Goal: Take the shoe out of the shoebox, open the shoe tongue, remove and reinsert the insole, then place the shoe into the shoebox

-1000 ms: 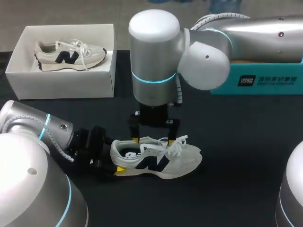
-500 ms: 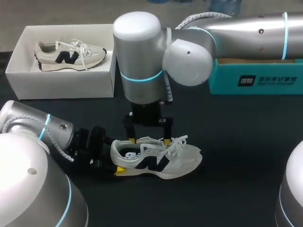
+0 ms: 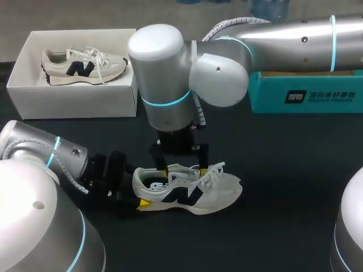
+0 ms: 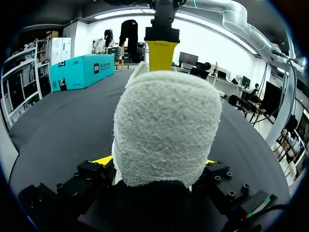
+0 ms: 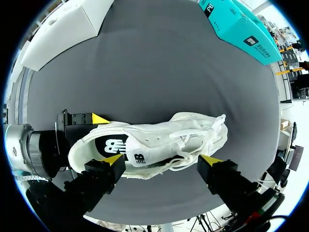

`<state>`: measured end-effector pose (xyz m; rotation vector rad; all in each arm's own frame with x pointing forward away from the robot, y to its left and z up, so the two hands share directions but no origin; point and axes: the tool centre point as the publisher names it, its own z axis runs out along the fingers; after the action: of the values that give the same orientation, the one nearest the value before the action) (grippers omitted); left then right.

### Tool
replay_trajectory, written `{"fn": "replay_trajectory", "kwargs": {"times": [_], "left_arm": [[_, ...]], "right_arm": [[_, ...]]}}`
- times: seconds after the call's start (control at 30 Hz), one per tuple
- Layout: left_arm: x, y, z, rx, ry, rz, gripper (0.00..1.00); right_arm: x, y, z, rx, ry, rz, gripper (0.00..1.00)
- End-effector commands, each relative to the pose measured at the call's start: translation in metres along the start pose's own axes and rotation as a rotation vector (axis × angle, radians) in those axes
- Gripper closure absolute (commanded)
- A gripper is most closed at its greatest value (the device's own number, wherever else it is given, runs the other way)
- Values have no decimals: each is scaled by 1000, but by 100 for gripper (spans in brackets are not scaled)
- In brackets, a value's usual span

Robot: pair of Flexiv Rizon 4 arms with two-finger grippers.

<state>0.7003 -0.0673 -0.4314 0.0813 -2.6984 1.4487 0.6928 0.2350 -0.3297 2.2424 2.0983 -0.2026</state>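
In the head view, a white fabric sneaker (image 3: 190,190) with a dark side logo rests on its sole on the black table (image 3: 295,187), outside any box. The left tool (image 3: 138,191) is at the sneaker's heel, its yellow-tipped fingers closed against the heel from two sides. The right tool (image 3: 182,169) hangs directly over the sneaker's laced top, fingers spread wide and gripping nothing; whether the tips touch the sneaker cannot be told. Well behind the sneaker's heel end stands a white cardboard shoebox (image 3: 74,99), lidless, with a second sneaker (image 3: 82,65) of the same kind lying inside. A teal cardboard box (image 3: 306,93) sits far behind the sneaker's toe end.

In the left wrist view, the sneaker's fuzzy heel (image 4: 164,128) fills the space between the left tool's fingers (a yellow tip shows pressed at each side). Beyond the heel, a yellow fingertip (image 4: 161,54) of the other arm stands above the sneaker.

In the right wrist view, the sneaker (image 5: 154,142) lies under the right tool (image 5: 161,160), whose two tips stand well apart, one near the sneaker's collar and one near its laces. The left tool (image 5: 83,137) clasps the sneaker's heel.
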Motion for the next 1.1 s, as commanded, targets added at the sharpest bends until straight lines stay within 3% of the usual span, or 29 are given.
{"fn": "replay_trajectory", "kwargs": {"times": [0.03,0.43,0.63,0.67,0.73,0.77,1.1], "left_arm": [[-1,5,5,-7,0,-1,100],[-1,5,5,-7,0,-1,100],[-1,5,5,-7,0,-1,100],[-1,5,5,-7,0,-1,100],[-1,5,5,-7,0,-1,100],[-1,5,5,-7,0,-1,100],[-1,5,5,-7,0,-1,100]], "right_arm": [[11,-9,6,-42,-67,116,0],[23,-5,22,-4,-115,85,0],[16,-7,30,33,-167,110,0],[14,-8,30,37,-172,118,8],[8,-9,28,38,-177,134,37],[6,-9,26,36,-179,139,45],[-4,-7,7,14,-202,154,60]]}}
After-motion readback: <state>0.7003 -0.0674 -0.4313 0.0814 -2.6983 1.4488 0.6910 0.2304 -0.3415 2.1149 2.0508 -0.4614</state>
